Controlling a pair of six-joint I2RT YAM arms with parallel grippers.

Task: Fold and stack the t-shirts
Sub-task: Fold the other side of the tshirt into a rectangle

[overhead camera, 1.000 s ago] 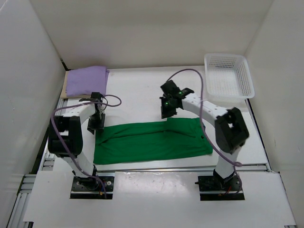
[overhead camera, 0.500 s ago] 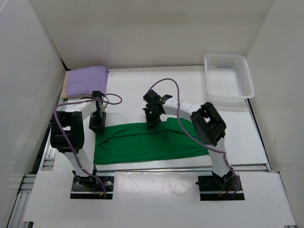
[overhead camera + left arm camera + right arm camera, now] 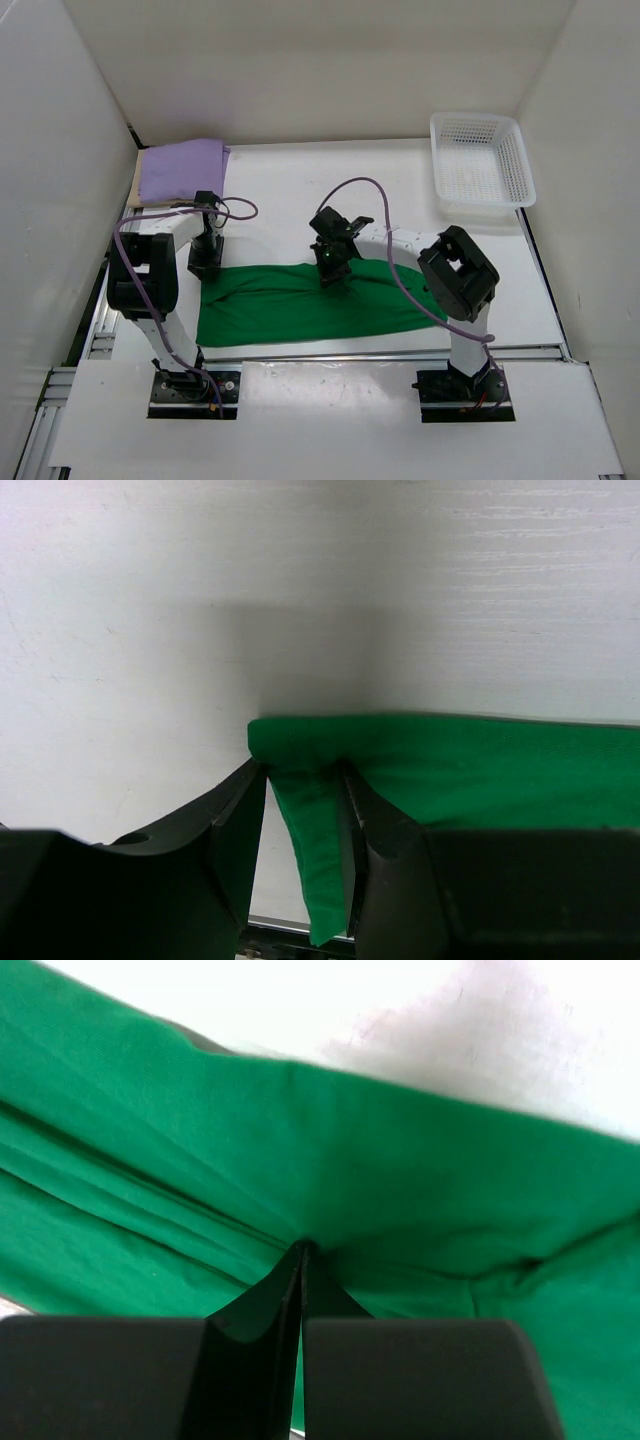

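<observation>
On the white table (image 3: 280, 180), the green t-shirt (image 3: 300, 305) lies in a long band across the near side, with the folded purple t-shirt (image 3: 180, 168) at the far left corner. The left gripper (image 3: 300, 780) is part open around the green t-shirt's far left corner. The right gripper (image 3: 302, 1250), jaws together, presses into the cloth mid-length, possibly pinching a fold.

You've got the white table (image 3: 290, 190) as reference. A white lattice basket (image 3: 476, 118) sits upright at its far right corner, close to the right wall. Plain white walls (image 3: 320, 70) box the table in at back, left and right. An aluminium rail (image 3: 400, 352) runs along its near edge, with a flat white panel (image 3: 330, 420) just past the rail. In the left wrist view you can see faint scuffs on the tabletop.
</observation>
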